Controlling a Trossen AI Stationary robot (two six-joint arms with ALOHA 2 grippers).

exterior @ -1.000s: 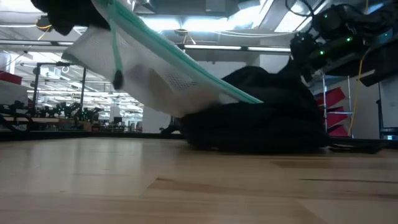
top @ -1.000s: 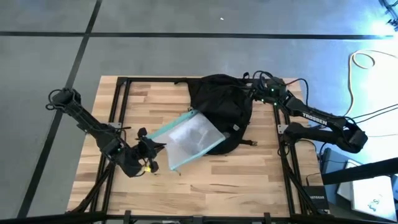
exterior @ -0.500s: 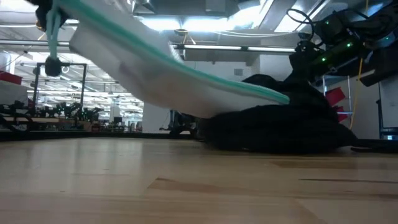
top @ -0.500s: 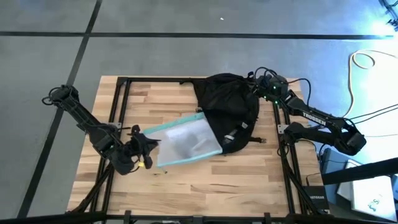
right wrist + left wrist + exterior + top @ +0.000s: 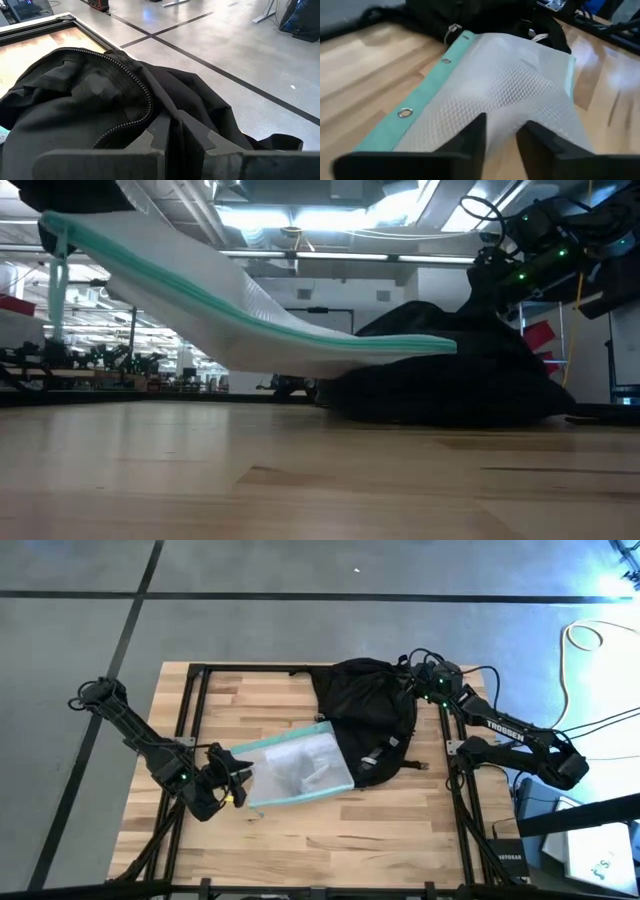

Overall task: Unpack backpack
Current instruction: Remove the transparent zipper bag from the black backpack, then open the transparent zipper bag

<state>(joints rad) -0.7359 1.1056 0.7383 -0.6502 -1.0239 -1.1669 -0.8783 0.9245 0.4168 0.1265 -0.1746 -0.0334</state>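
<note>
In the high view, the left gripper (image 5: 232,780) was at the lower left of the wooden table (image 5: 330,835), and its fingers were opening at the left edge of a clear pouch (image 5: 295,769) with a teal border. The left wrist view showed the same thing: the two dark fingers (image 5: 470,142) stood apart at the white mesh of the pouch (image 5: 505,85), and the teal strip with metal eyelets ran along one side of it. The pouch stretched from this gripper to the right, and its far end touched the lower left part of the backpack (image 5: 368,715).

In the low view, the pouch (image 5: 230,315) was lifted at the left of the frame and sloped down to the right, where its end lay against the backpack (image 5: 450,375). Its left part was clear of the table (image 5: 320,480).

The backpack lay at the upper middle of the table in the high view, a little to the right of centre, as a black crumpled heap with a strap (image 5: 378,750) that had a pale strip near its lower edge.

The right gripper (image 5: 412,678) was at the upper right edge of the backpack, well apart from the left one. In the right wrist view its fingers (image 5: 162,131) were closed tight on a fold of black fabric, just beside the open zipper (image 5: 131,87) of the backpack (image 5: 90,110).
</note>
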